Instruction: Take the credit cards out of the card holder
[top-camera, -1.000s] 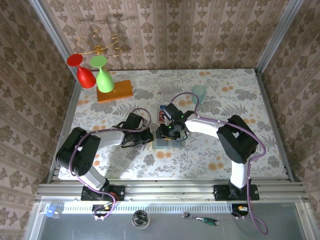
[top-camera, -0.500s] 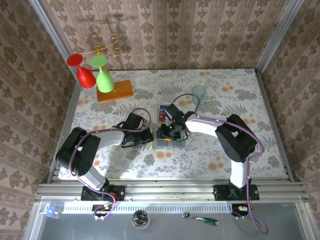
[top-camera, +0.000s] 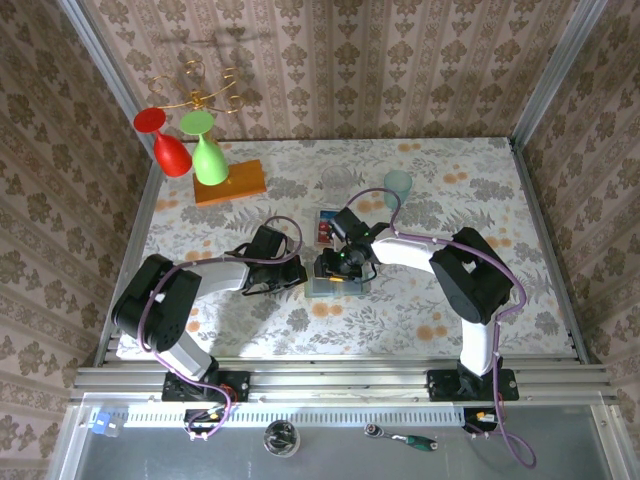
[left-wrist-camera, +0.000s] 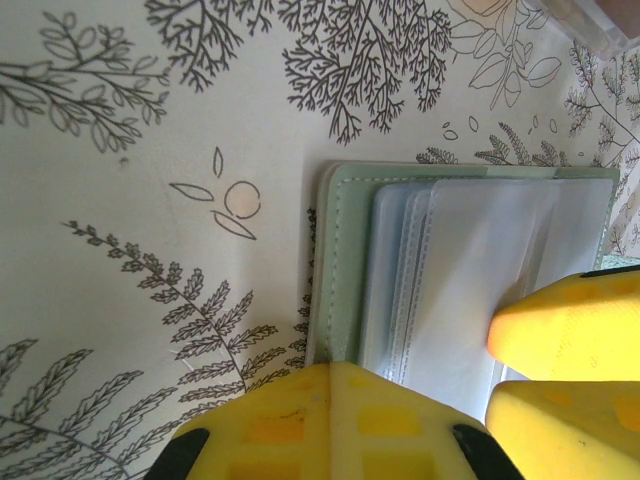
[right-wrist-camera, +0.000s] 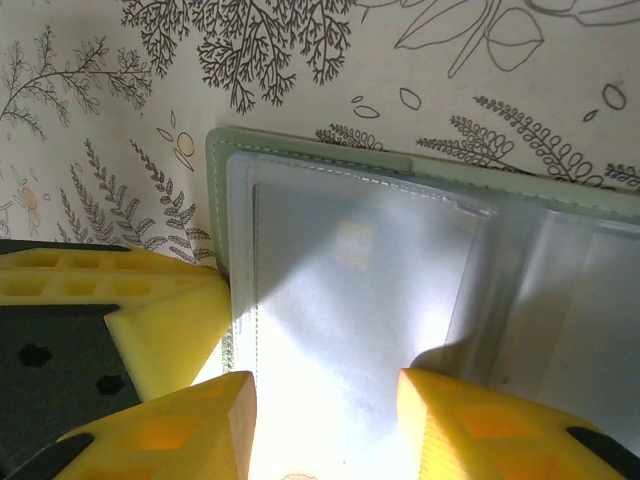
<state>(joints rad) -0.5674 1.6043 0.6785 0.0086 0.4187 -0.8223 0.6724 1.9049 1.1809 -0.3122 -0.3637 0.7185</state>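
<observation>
With the left hand (left-wrist-camera: 330, 380) shut and pinning the card holder (right-wrist-camera: 300, 150) mid tabletop (top-camera: 480, 200), and the right hand (right-wrist-camera: 320, 400) spread empty on its clear sleeve (right-wrist-camera: 350, 300), extraction seems underway, the next move being to pinch a card's edge, one credit card (top-camera: 326, 227) lying just beyond.

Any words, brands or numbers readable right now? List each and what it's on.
Nothing can be read.
credit card: its red and blue printing is too small to read in the top view.
card holder: no lettering shows on its green cover or clear sleeves.
</observation>
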